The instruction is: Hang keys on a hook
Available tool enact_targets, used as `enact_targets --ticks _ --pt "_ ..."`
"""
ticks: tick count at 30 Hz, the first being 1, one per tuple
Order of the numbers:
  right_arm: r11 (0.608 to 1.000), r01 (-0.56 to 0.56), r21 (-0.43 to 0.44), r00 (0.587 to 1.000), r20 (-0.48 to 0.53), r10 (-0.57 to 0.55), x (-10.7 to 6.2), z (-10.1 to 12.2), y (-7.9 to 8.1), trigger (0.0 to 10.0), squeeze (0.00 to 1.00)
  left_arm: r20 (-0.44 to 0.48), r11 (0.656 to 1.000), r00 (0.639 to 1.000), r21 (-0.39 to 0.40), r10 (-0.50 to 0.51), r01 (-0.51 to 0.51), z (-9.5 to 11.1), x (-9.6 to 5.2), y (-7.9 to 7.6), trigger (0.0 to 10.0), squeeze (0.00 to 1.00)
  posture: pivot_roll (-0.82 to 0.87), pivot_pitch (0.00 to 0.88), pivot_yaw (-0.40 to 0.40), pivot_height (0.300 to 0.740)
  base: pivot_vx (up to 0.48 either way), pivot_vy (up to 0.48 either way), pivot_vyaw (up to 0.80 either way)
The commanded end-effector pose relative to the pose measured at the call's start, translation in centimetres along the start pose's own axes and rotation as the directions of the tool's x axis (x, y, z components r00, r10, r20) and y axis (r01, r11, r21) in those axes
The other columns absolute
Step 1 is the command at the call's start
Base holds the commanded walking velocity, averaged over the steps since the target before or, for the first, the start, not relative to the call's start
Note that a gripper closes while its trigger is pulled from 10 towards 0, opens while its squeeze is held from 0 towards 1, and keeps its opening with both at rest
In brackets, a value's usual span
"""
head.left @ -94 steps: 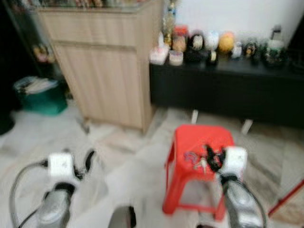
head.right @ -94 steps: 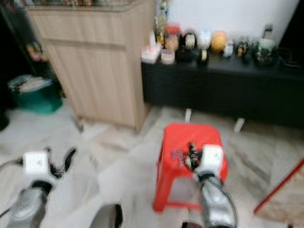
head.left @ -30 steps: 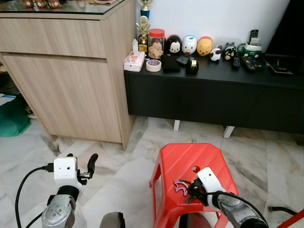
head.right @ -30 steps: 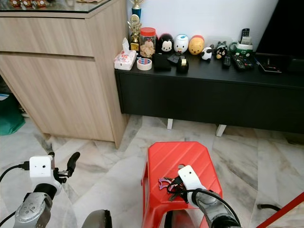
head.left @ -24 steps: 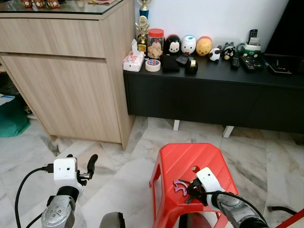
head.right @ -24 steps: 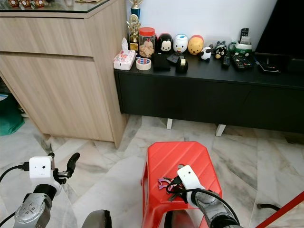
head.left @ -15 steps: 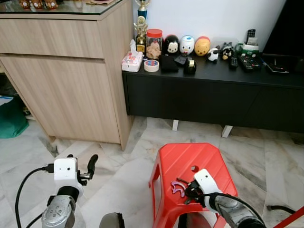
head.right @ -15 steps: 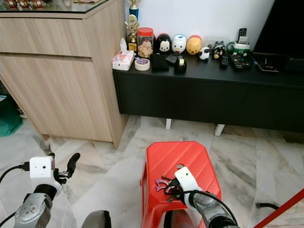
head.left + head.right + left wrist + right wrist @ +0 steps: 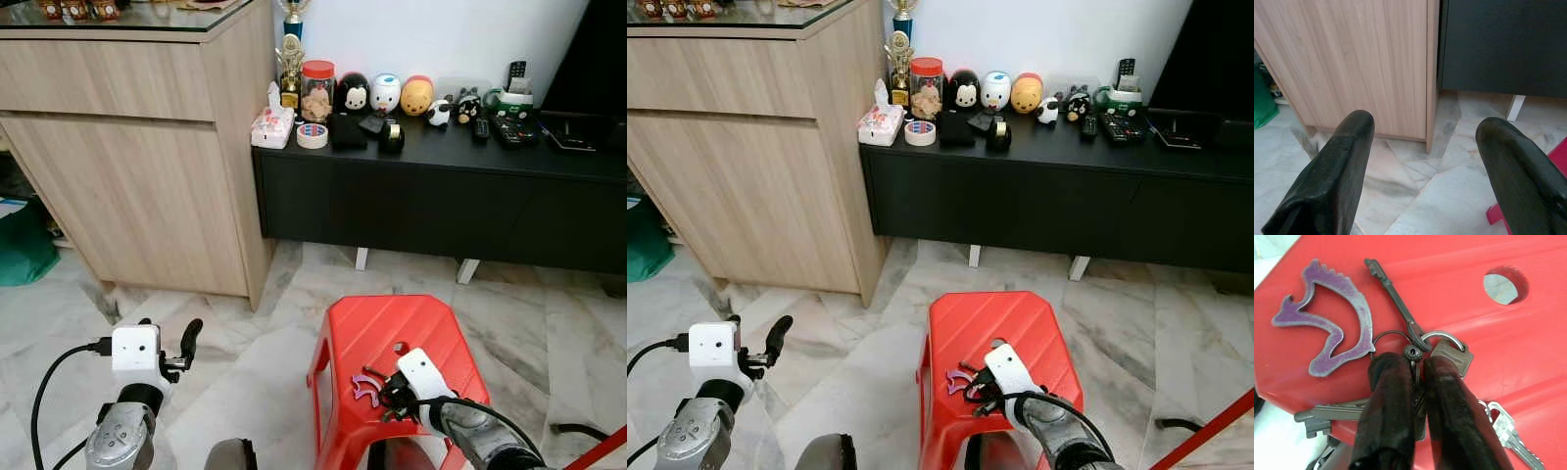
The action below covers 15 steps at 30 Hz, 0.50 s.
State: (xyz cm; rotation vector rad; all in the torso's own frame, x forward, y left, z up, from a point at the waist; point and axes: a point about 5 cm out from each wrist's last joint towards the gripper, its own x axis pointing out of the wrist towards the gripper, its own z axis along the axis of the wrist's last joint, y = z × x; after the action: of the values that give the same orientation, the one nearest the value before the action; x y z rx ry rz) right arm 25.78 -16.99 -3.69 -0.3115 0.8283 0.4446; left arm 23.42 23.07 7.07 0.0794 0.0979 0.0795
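The bunch of keys (image 9: 1420, 382) lies on the seat of the red plastic stool (image 9: 372, 333), near its front edge, with a purple dolphin-shaped charm (image 9: 1334, 320) spread flat beside a long dark key (image 9: 1393, 296) and a silver key (image 9: 1511, 431) trailing off. The right gripper (image 9: 1418, 369) is down on the bunch, its two black fingers pinched close together on the rings. The left gripper (image 9: 1422, 142) hangs over the marble floor (image 9: 245, 343) with fingers spread wide, holding nothing. Beyond the stool stand a light wooden cabinet (image 9: 147, 147) and a black low sideboard (image 9: 441, 196) carrying a jar, tape rolls and small figurines.
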Motion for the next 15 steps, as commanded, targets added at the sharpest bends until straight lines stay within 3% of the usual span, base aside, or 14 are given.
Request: enact_targets --ticks 1,9,15 --pt "0.998 0.053 0.028 0.998 -0.034 -0.052 -0.3 -0.8 -0.9 0.0 0.0 -0.006 1.0 1.0 0.019 -0.006 0.007 0.1 0.0 0.1 10.0 0.0 0.11 0.0 -0.036 0.598 0.0 0.0 0.0" --pt "0.991 0.126 0.046 0.992 0.006 -0.127 -0.6 0.4 -2.3 0.0 0.0 -0.006 1.0 1.0 0.018 -0.007 0.007 0.1 0.2 -0.1 10.0 0.0 0.11 0.0 -0.043 0.598 0.0 0.0 0.0" --pt "0.961 0.261 0.095 0.946 0.172 -0.274 -1.4 3.0 -4.5 0.0 0.0 -0.004 1.0 1.0 0.015 0.003 -0.003 0.0 0.4 -0.1 10.0 0.0 0.1 0.0 -0.051 0.598 0.0 0.0 0.0"
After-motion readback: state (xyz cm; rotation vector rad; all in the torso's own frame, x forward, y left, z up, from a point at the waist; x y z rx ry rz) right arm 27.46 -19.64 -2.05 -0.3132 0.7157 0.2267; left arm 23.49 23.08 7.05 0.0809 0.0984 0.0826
